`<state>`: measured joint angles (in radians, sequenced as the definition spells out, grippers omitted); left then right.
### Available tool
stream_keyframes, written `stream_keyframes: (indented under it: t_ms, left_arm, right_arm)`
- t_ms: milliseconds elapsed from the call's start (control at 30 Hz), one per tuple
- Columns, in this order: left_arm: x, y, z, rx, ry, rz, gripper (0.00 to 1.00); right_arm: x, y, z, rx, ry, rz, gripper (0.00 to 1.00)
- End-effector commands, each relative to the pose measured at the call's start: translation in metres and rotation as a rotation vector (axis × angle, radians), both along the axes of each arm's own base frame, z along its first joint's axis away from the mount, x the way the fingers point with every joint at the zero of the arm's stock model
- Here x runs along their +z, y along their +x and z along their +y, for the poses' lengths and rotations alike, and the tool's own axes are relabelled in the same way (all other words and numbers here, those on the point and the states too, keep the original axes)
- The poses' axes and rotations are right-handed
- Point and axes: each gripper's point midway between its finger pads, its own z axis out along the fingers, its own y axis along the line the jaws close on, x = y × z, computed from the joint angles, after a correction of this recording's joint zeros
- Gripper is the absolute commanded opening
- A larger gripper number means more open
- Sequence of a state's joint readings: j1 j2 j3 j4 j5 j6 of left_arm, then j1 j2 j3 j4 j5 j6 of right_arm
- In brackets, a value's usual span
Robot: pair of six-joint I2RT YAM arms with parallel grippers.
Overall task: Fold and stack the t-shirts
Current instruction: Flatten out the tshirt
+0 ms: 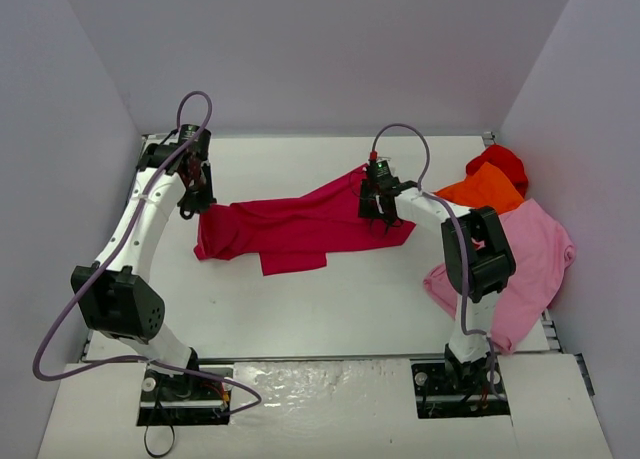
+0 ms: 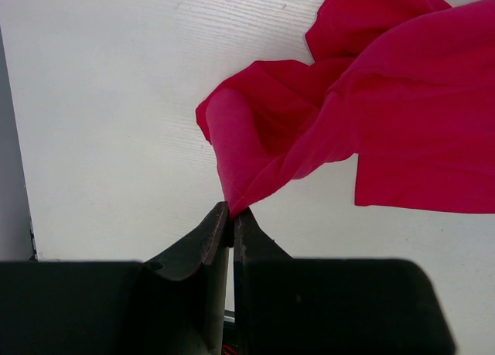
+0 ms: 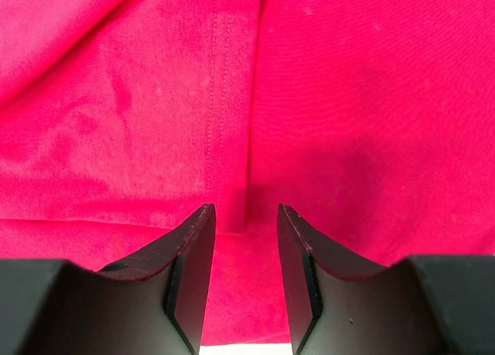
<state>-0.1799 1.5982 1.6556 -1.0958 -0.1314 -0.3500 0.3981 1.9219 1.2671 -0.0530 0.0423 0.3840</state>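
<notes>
Count: 4 tees, 2 arms, 2 grippers, 1 table point(image 1: 330, 304).

Crimson tee point(image 1: 300, 227): 1 pc, lying across table centre in top view, stretched from approx 9 o'clock to 3 o'clock. Not flat. It is rumpled, with a flap hanging toward 6 o'clock and the far edge rising toward 1 o'clock near the R arm.

L gripper point(image 2: 232, 214): jaws closed tight, pinching a corner of the crimson tee. Cloth fans out from the tips toward 1-2 o'clock in the L wrist view, with bare white table at 10-11 o'clock. In top view this gripper sits at the tee's 9 o'clock end.

R gripper point(image 3: 244, 214): jaws apart with a clear gap betw the 2 fingers, nothing clamped. Crimson cloth fills nearly the whole R wrist view, and a stitched seam runs from 12 o'clock down into the gap. Can't tell if the tips touch the cloth. In top view it sits over the tee's 3 o'clock end.

Other 3 tees are heaped at the table's 2-4 o'clock side, near the R wall, unfolded (none touched by either gripper):
- red tee point(image 1: 500, 161), 1 pc, farthest back, approx 2 o'clock
- orange tee point(image 1: 488, 189), 1 pc, just in front of the red, touching it
- pink tee point(image 1: 540, 254), 1 pc, biggest spread, 3-4 o'clock, partly behind the R arm's elbow, touching the orange

The heap is apart from the crimson tee, w/ the R arm betw them.
</notes>
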Motion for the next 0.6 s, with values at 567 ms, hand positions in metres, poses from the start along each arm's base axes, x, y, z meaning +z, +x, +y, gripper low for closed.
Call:
stream_keyframes:
  t_ms: [567]
  left_arm:
    - [0.021, -0.005, 0.007, 0.014, 0.006, -0.084, 0.0]
  right_arm:
    - [-0.01, 0.012, 0.02, 0.019, 0.035, 0.003, 0.27]
